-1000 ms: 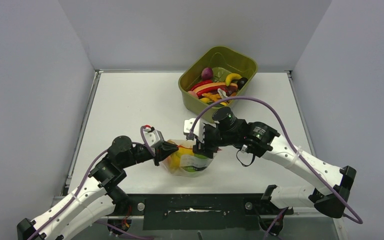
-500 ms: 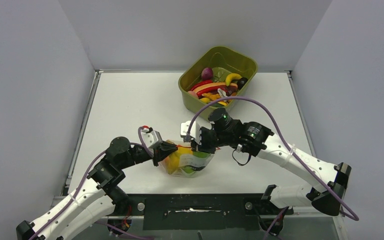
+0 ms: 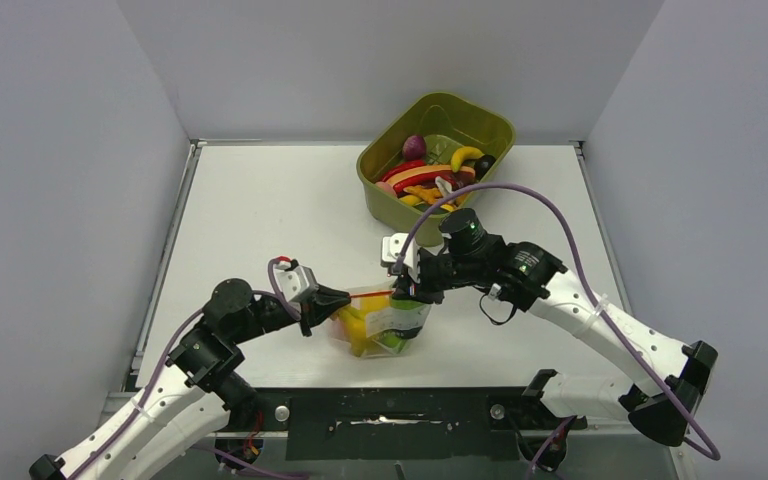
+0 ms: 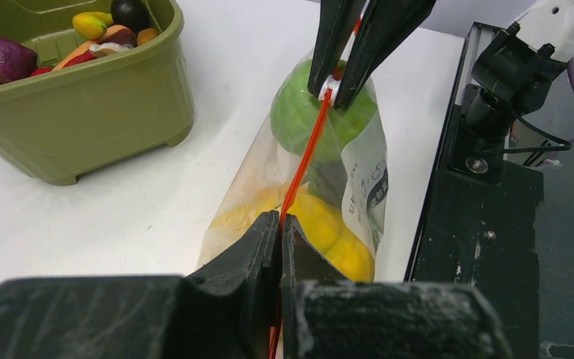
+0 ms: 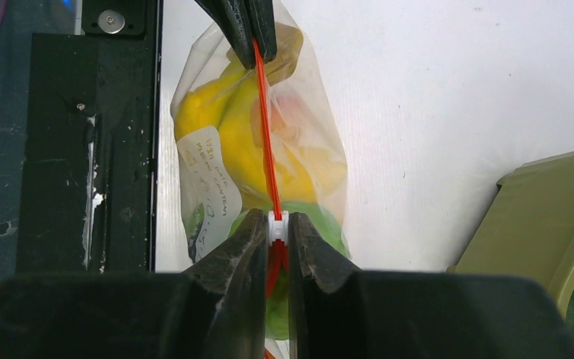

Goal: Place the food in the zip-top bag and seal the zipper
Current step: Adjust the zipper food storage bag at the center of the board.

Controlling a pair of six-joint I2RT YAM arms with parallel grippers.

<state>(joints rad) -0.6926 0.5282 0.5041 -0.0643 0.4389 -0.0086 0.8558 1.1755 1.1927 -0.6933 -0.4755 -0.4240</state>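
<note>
The zip-top bag (image 3: 385, 325) hangs between my grippers with yellow bananas (image 4: 332, 235) and a green lime (image 4: 299, 112) inside. The zipper (image 3: 372, 294) runs taut along its top edge. My left gripper (image 3: 338, 298) is shut on the zipper's left end, seen in the left wrist view (image 4: 280, 218). My right gripper (image 3: 407, 292) is shut on the white slider (image 5: 276, 229) on the zipper (image 5: 265, 127) near the right end. The right wrist view shows my right gripper (image 5: 276, 221), the bag (image 5: 209, 187) and the bananas (image 5: 224, 123) below the strip.
The olive-green tub (image 3: 385, 190) with more toy food stands at the back right, also in the left wrist view (image 4: 82, 112) and the right wrist view (image 5: 545, 217). The black mounting rail (image 3: 390, 410) runs along the table's near edge, close under the bag.
My right gripper has closed on the zipper's slider. My left gripper has shifted a little left. The zipper is now stretched straighter and the bag hangs more upright.
</note>
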